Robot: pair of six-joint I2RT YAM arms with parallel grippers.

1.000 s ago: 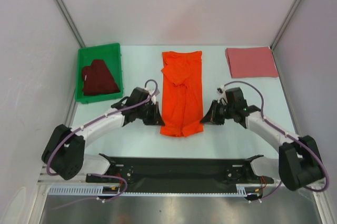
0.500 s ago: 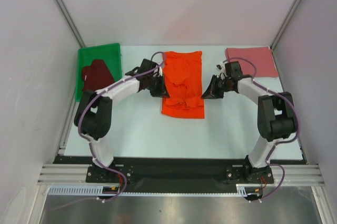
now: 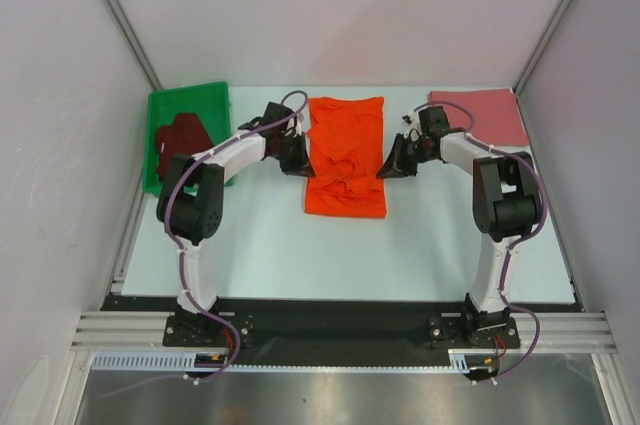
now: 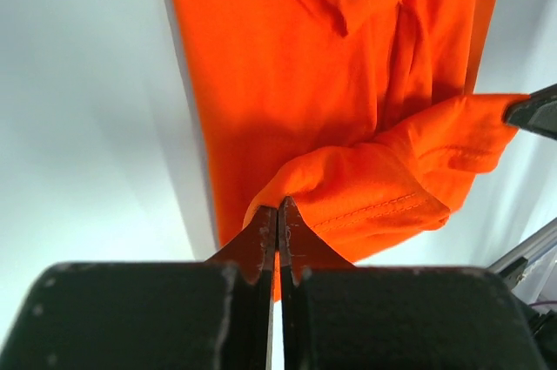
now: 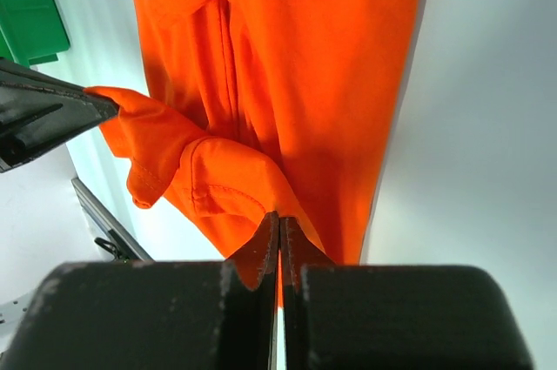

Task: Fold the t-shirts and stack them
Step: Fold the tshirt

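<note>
Top external view: the orange t-shirt [image 3: 345, 160] lies lengthwise in the middle of the bench [image 3: 330, 255]. Its near part is doubled back over the rest, and the cloth bunches in wrinkles across the middle. The left arm [image 3: 235, 150] reaches in from the shirt's left side and the right arm [image 3: 455, 145] from its right. Each set of jaws meets a side edge of the shirt about halfway along. The pink t-shirt [image 3: 478, 117] lies folded flat at the far right corner, well apart from the orange one. The maroon t-shirt [image 3: 180, 143] sits crumpled inside the green bin [image 3: 190, 100] at the far left.

In the left wrist view, the left jaws are pressed tight together on a corner of the orange shirt's stitched hem. The doubled-over flap stretches from there across the flat layer beneath, over to the black tip of the right jaws at the picture's right edge.

The right wrist view shows the mirror of this. The right jaws are pinched closed on the other hem corner, and the flap runs across to the left jaws at the left edge. A corner of the green bin shows at the top left.
</note>
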